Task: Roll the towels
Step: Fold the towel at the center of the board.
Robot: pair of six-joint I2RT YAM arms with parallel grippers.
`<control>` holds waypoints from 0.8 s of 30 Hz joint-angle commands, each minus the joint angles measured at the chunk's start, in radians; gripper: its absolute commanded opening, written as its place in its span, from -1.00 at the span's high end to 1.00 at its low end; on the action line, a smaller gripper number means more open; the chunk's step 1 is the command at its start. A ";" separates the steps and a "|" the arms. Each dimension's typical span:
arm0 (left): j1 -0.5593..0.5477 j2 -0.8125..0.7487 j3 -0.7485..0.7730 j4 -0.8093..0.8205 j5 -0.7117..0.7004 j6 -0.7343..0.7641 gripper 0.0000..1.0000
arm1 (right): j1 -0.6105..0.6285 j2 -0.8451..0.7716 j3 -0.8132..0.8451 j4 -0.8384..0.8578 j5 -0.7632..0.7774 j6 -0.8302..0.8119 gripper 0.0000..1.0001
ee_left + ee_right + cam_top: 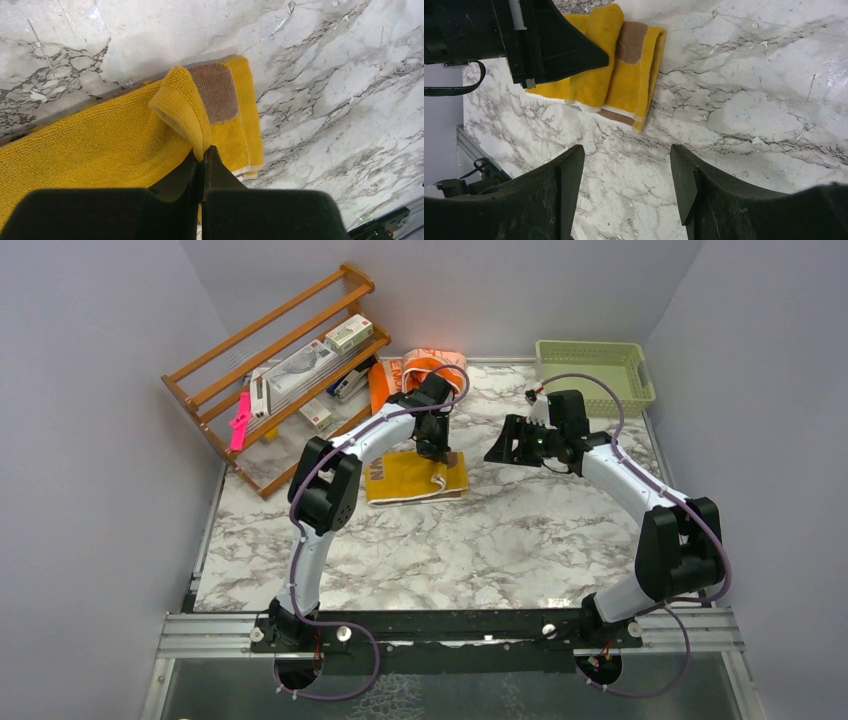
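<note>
Left end effector (202, 154) pinching mustard towel (100, 145) fold, right end effector (624, 167) spread wide

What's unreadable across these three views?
- orange towel: top view only, partly behind the left arm; print too small to read.
- yellow towel: left wrist view cuts it off at the left edge, and the left pincer body covers its near part.
- boxes on the rack: top view, labels too small.

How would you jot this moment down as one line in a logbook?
left gripper: shut on yellow towel fold | right gripper: open, empty, over table | orange towel: at back, untouched
</note>
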 commanded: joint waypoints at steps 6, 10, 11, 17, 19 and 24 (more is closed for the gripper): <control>-0.002 -0.019 0.000 0.070 0.018 -0.050 -0.42 | 0.006 -0.002 -0.006 -0.010 0.016 -0.022 -0.29; -0.001 -0.106 -0.002 0.103 -0.001 -0.058 -0.98 | 0.006 -0.021 -0.023 0.012 0.028 -0.022 -0.30; 0.004 -0.131 -0.002 0.111 -0.009 -0.060 -0.98 | 0.006 -0.028 -0.032 0.025 0.025 -0.020 -0.30; 0.071 -0.310 -0.143 0.163 -0.056 -0.072 -0.98 | 0.099 -0.003 -0.025 0.083 0.051 -0.023 -0.29; 0.109 -0.387 -0.272 0.220 -0.064 -0.074 -0.93 | 0.165 0.014 -0.006 0.095 0.111 -0.026 -0.27; 0.250 -0.578 -0.667 0.473 0.059 -0.111 -0.39 | 0.228 0.097 0.053 0.179 0.104 0.012 0.26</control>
